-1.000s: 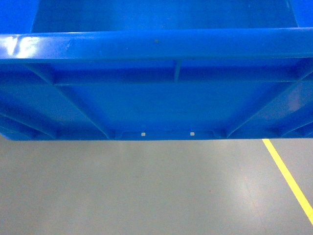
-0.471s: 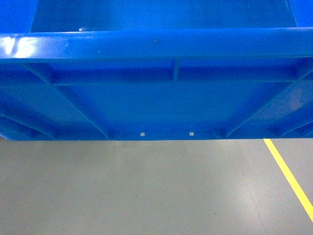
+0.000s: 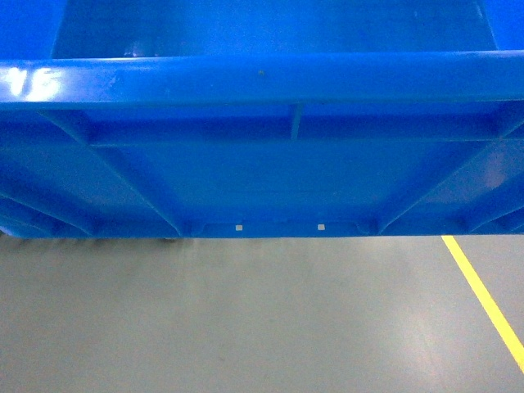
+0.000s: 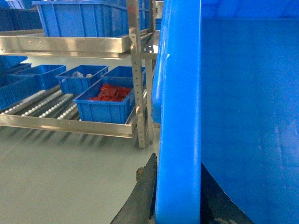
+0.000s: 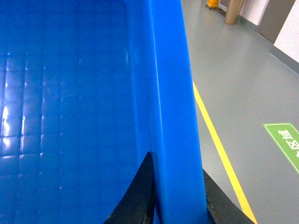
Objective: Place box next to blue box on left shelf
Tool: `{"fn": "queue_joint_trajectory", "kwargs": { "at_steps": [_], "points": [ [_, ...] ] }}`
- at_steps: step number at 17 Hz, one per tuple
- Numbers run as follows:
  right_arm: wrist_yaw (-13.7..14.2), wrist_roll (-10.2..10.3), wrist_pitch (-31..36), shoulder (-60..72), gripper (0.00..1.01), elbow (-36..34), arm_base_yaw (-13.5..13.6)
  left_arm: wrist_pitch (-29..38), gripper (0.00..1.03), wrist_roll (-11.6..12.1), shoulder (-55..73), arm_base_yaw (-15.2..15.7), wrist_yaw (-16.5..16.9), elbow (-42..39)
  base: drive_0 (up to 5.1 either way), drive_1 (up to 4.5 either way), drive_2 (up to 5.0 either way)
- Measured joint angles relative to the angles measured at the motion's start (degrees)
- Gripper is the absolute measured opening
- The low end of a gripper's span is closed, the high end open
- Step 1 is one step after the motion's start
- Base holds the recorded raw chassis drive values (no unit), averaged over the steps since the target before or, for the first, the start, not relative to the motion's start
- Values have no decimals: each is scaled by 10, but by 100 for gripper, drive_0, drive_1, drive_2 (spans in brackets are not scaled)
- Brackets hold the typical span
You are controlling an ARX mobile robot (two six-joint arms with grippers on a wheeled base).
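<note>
Box [image 3: 262, 164] held up off floor [image 3: 246, 319], fills upper head view. L hand [image 4: 177, 196] clamped on its left rim, R hand [image 5: 175, 196] on right rim. Shelf [image 4: 70, 44] w/ blue bins off to left.

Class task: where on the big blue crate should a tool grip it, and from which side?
Grip the crate by its thick flat rim, one tool per end, coming from above to straddle the wall. The left tool and right tool do so now.
</note>
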Motion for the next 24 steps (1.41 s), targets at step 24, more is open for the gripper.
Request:
{"fn": "queue_joint_trajectory", "kwargs": {
  "at_steps": [24],
  "points": [
    [0,0,2,0,13,0,0,4,11,0,0,0,0,0,1,407,-406]
  ]
}}
